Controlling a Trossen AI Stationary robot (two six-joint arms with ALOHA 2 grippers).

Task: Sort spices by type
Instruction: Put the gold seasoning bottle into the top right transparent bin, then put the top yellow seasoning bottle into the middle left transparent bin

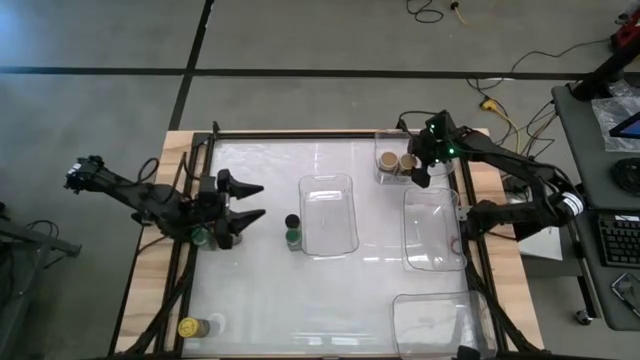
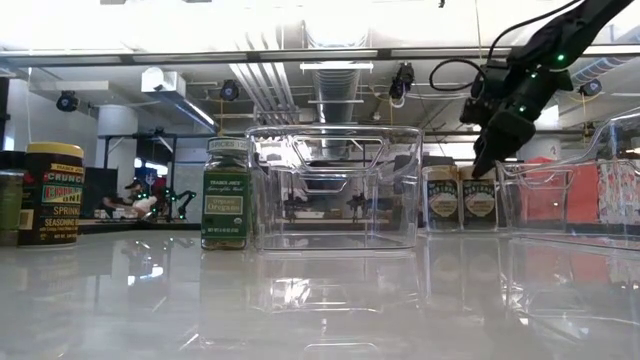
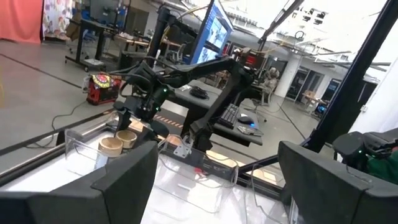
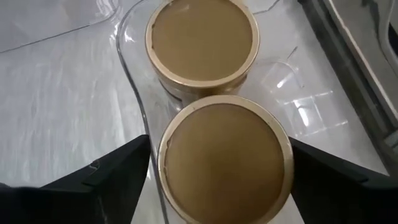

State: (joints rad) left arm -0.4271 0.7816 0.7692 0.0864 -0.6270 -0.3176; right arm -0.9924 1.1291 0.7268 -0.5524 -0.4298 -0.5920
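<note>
So here's where we're at: both tan-lidded jars [image 1: 397,161] are sitting side by side, touching, in the small clear tray [image 1: 381,172] at the far right corner of the table. Our right gripper [image 1: 421,172] hangs just over the jar on that tray's right side, fingers spread wide with nothing between them. The left gripper [image 1: 253,200] is parked well to the left of the tray, also wide open and empty.

The green jar [image 1: 293,238] and the black-lidded one [image 1: 292,221] stand together left of the middle tray [image 1: 329,214], and a yellow jar [image 1: 189,327] sits at the near left corner.

Our worry: the fingers straddle that tan jar closely, so lifting off crooked could clip the lid and topple both.
</note>
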